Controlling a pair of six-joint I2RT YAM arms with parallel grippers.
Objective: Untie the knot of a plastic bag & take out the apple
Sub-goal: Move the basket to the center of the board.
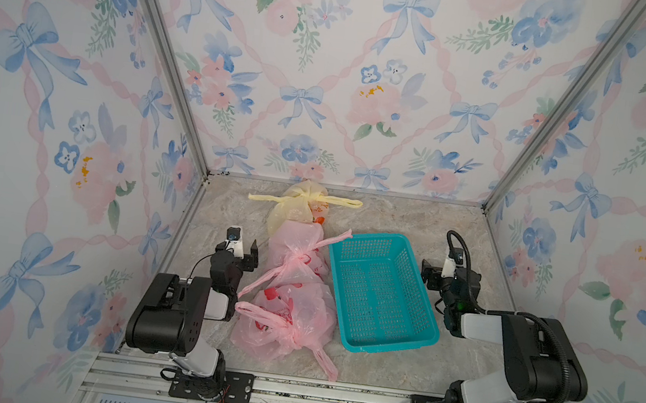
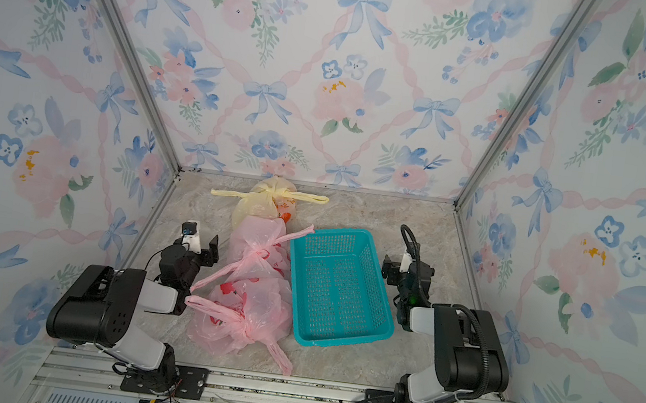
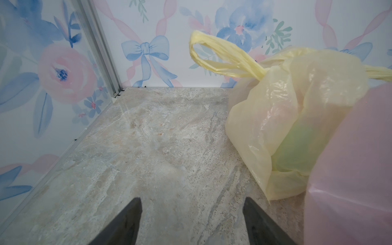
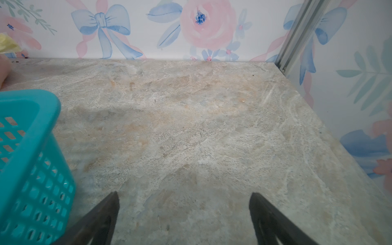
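Note:
Three knotted plastic bags lie in a row down the table's middle in both top views: a yellow bag (image 1: 295, 211) at the back, a pink bag (image 1: 297, 245) in the middle with its knot (image 1: 298, 256) on top, and a second pink bag (image 1: 286, 319) at the front. The apple is hidden. A green round shape (image 3: 297, 148) shows through the yellow bag (image 3: 275, 110). My left gripper (image 1: 243, 249) stands open just left of the middle pink bag, with only bare table between its fingers (image 3: 192, 201). My right gripper (image 1: 428, 275) is open and empty, right of the basket (image 4: 183, 196).
A teal perforated basket (image 1: 367, 239) sits empty right of the bags, its corner (image 4: 42, 101) close to my right gripper. Flowered walls enclose the table on three sides. Bag handles (image 1: 340, 236) stick out toward the basket, and another (image 1: 324, 364) toward the front rail.

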